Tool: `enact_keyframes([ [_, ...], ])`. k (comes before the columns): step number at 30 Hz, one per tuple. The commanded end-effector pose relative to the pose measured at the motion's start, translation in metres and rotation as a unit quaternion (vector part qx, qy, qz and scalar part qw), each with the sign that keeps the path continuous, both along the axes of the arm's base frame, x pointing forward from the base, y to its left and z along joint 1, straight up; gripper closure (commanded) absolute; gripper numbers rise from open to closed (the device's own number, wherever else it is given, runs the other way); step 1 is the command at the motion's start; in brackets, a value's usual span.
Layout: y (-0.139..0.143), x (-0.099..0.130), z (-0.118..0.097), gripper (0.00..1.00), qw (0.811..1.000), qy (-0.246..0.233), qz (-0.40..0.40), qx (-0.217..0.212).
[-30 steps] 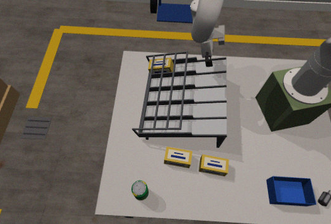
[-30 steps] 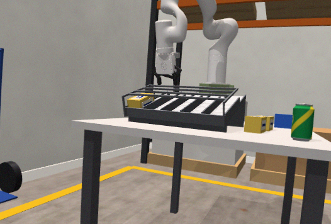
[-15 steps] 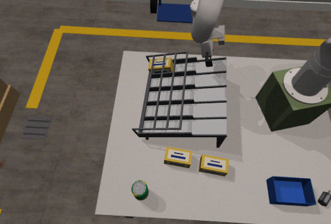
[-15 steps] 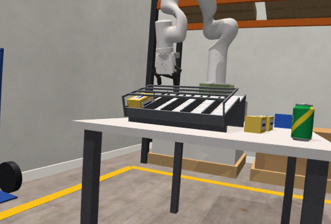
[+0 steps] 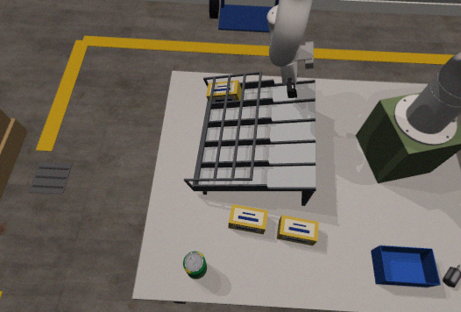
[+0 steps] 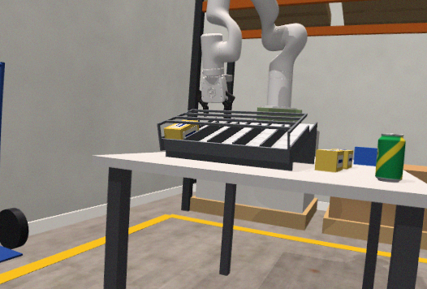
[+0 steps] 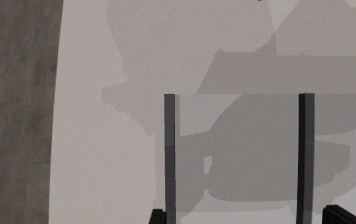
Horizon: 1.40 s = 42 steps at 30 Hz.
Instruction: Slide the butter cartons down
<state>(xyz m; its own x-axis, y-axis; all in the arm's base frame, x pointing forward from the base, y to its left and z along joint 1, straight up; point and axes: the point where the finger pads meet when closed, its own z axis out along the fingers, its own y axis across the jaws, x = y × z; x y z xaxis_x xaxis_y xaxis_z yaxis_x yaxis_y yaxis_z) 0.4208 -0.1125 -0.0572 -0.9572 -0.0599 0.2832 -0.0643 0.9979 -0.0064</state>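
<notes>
Parked wide and empty, gripper [image 5: 291, 88] [image 6: 216, 109] over upper end of top-view 12 o'clock lane. Butter carton [image 5: 223, 90] [image 6: 181, 130] down at that lane's stop, so probably good lane. Spare cartons [image 5: 247, 219] [image 5: 298, 230] [image 6: 329, 160] at 6 o'clock of shelf [image 5: 233, 187] [image 6: 230, 152], likely waiting for other lanes.

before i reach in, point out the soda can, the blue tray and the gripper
soda can [image 5: 195, 263] [image 6: 390, 158]: top view, its lid; exterior view, its side
blue tray [image 5: 406, 286] [image 6: 365, 156]: top view, its near wall; exterior view, its outer wall
gripper [image 6: 216, 110]: exterior view, midway between its fingertips
</notes>
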Motion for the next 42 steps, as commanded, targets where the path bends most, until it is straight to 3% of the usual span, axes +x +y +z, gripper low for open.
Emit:
enact_keyframes([
  [1,-0.0003,0.0006,-0.0003,0.00,1.000,-0.001,0.000,0.000],
  [4,-0.0003,0.0006,-0.0003,0.00,1.000,-0.001,0.000,0.000],
  [5,-0.0002,0.0008,0.0001,1.00,1.000,-0.001,0.000,0.000],
  [38,-0.0002,0.0008,0.0001,1.00,1.000,-0.001,0.000,0.000],
  [39,-0.0002,0.0008,0.0001,0.00,1.000,-0.001,0.000,0.000],
  [42,-0.0002,0.0008,0.0001,0.00,1.000,-0.001,0.000,0.000],
])
